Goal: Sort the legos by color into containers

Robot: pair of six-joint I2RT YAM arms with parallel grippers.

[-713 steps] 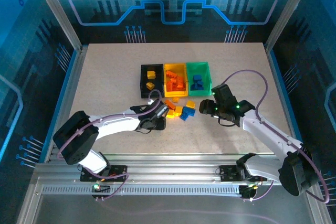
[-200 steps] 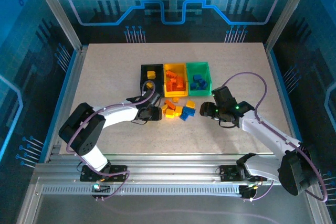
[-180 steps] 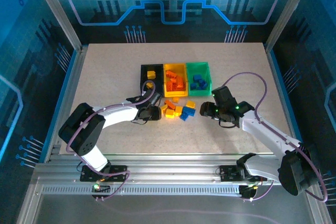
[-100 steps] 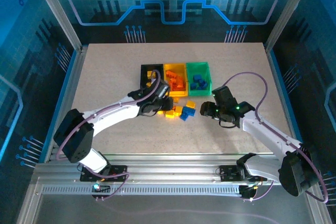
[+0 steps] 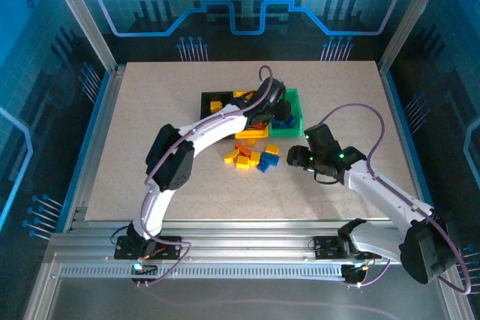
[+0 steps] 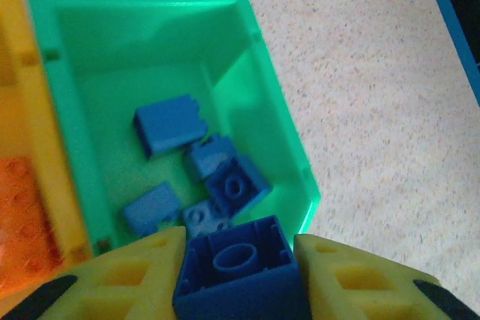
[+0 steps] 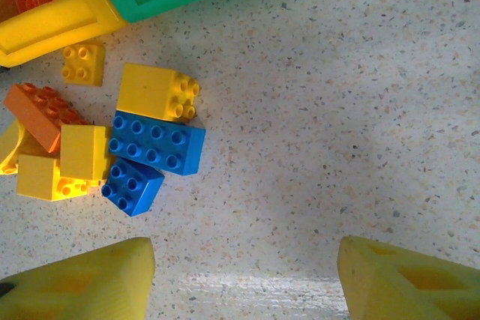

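Note:
My left gripper (image 6: 236, 275) is shut on a blue lego (image 6: 238, 264), held upside down just over the near rim of the green container (image 6: 150, 35). Several blue legos (image 6: 171, 123) lie inside that bin. From above, the left gripper (image 5: 271, 106) hangs over the green container (image 5: 298, 114), beside the yellow container (image 5: 253, 133) and the black container (image 5: 204, 121). My right gripper (image 7: 244, 275) is open over bare table, right of a loose pile with a long blue lego (image 7: 157, 144), a small blue one (image 7: 133, 186), a yellow one (image 7: 157, 93) and an orange one (image 7: 37, 114).
The loose pile (image 5: 251, 157) lies just in front of the bins, between the two arms. The left arm stretches diagonally across the black and yellow bins. The right gripper (image 5: 296, 157) sits right of the pile. Blue-lit frame walls enclose the table.
The left arm swung from the pile's left side up and right to the green bin, carrying a blue lego. The right arm stayed put.

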